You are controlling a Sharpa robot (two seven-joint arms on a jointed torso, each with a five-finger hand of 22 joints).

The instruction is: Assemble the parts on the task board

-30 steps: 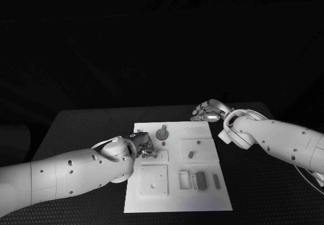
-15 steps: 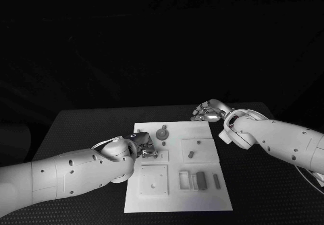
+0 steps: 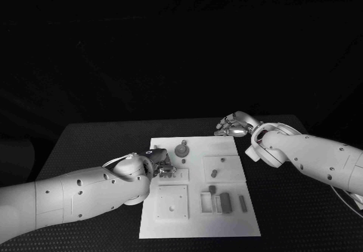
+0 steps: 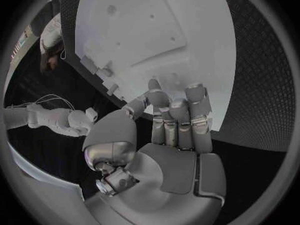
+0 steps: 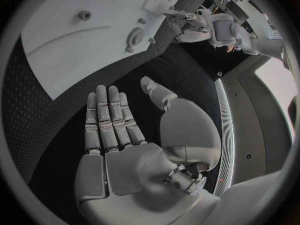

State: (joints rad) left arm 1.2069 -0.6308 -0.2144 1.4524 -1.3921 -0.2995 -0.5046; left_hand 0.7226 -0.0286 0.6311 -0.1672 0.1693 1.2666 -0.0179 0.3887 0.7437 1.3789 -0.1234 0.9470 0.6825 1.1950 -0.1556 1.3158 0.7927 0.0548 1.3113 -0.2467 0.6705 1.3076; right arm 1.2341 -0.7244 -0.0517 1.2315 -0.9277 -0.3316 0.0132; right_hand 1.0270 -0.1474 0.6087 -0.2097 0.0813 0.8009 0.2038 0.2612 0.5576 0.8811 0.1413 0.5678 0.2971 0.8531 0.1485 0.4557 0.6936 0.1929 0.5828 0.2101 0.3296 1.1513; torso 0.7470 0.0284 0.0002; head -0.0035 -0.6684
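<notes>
Small part (image 3: 212, 188) now lies on board (image 3: 198, 220) right of left hand (image 3: 162, 167), fingers curled empty; right hand (image 3: 233, 126) spread, idle. Seating next.

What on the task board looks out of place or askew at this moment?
A small grey part lies loose by the white open boxes. The task board lies flat on the table, and the other grey parts sit in their places.

Head camera looking down, wrist cameras close behind hands, sharing task board (image 3: 198, 185)
</notes>
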